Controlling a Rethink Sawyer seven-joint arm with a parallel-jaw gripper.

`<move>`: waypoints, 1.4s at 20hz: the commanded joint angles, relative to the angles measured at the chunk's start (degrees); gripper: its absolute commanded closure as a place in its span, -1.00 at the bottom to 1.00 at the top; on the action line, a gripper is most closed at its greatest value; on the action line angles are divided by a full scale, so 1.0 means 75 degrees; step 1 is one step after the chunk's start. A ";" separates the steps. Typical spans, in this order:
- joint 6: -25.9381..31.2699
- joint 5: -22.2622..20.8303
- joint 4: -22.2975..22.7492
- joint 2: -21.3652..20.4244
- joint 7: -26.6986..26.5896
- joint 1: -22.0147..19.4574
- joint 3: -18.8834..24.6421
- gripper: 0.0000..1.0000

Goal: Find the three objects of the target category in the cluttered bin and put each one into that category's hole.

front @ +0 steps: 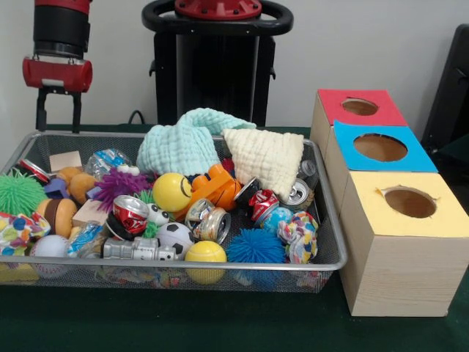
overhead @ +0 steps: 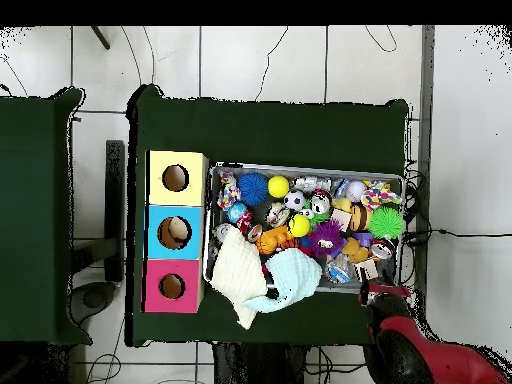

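A wire mesh bin [front: 242,267] [overhead: 300,168] is piled with clutter. It holds a mint cloth [front: 187,143], a cream cloth [front: 267,158], a yellow smiley ball [front: 171,192], a soccer ball [front: 174,236], a blue spiky ball [front: 255,246], crushed cans [front: 130,213] and a wooden block [front: 64,160]. Beside the bin stand a red box [front: 388,114], a blue box [front: 352,158] and a yellow box [front: 447,216], each with a round hole on top. My gripper [front: 58,128] [overhead: 385,291] hangs open and empty above the bin's far corner, clear of the clutter.
A green spiky ball [front: 18,192] and a purple spiky ball [front: 119,183] lie on the gripper's side of the bin. An orange toy [front: 216,187] sits mid-bin in front of the cloths. Dark green cloth [front: 220,323] covers the table round the bin.
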 commanded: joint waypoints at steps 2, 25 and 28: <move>-0.0564 0.0341 -0.1073 0.0457 0.0897 0.0672 -0.0389 -1.00; -0.1173 0.0888 -0.1690 0.1271 0.0724 0.1713 -0.1558 -1.00; -0.1177 0.0930 -0.1783 0.1384 0.0707 0.1846 -0.1701 -1.00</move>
